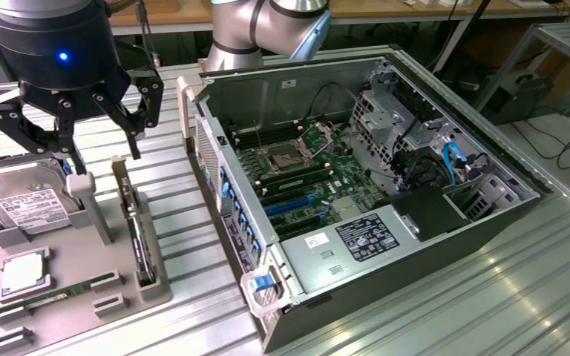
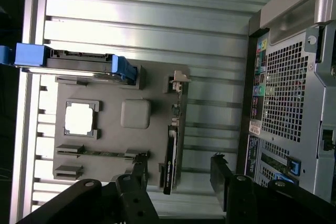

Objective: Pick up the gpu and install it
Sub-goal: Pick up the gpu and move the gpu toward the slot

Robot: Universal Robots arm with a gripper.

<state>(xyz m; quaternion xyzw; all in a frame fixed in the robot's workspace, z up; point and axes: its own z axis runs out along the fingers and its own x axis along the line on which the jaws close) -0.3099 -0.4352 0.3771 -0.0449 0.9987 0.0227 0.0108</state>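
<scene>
In the exterior view the black end effector point(image 1: 102, 152) hangs at ten o'clock with its fingers spread wide and nothing between them, above a grey moulded tray point(image 1: 116, 259). At three o'clock the open computer case point(image 1: 265, 85) bares its green motherboard point(image 1: 315, 167). The wrist view looks down past the fingers point(image 2: 137, 179) and catches the case's perforated silver rear panel point(image 2: 286, 93).

The gpu point(image 1: 142, 245), a thin dark card seen edge-on with a silver bracket end, stands upright in the tray's slot, below the fingers and apart from them. A silver hard drive point(image 1: 23, 196) with a white label rests at the tray's eleven o'clock.

A ribbed aluminium surface point(image 1: 444, 297) carries everything. Loose cables point(image 1: 567, 148) lie on the floor at three o'clock.
</scene>
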